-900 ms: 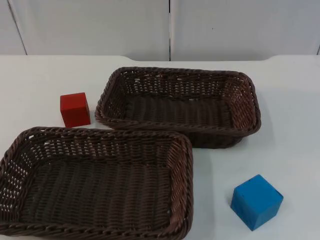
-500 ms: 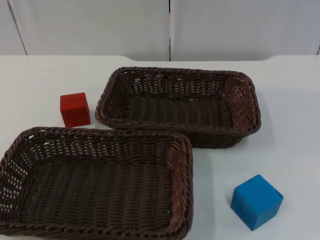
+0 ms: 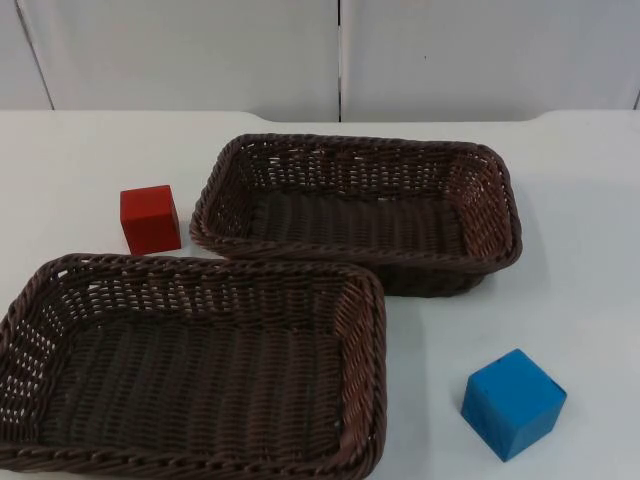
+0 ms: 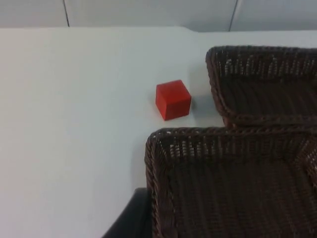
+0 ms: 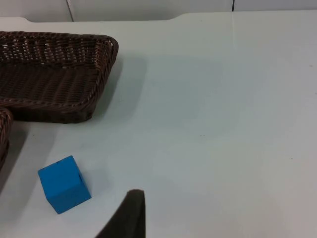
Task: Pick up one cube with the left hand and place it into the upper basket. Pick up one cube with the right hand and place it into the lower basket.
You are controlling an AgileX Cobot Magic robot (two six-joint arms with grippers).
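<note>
Step in hand: approach, nothing yet picked; red cube (image 3: 150,219) lies on the bench (image 3: 580,230) beside the upper basket (image 3: 356,148); blue cube (image 3: 513,403) lies right of the lower basket (image 3: 372,340); both hands are empty, but whether either is open or closed cannot be told; descent onto each cube is required next.

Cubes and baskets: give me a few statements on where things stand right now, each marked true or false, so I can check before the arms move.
1. The red cube sits on the table, outside both baskets. True.
2. The blue cube lies inside the lower basket. False: it rests on the table beside that basket.
3. The upper basket holds nothing. True.
4. The red cube is stacked on the blue cube. False: they sit far apart, with the baskets between them.
5. Both baskets are brown wicker. True.
</note>
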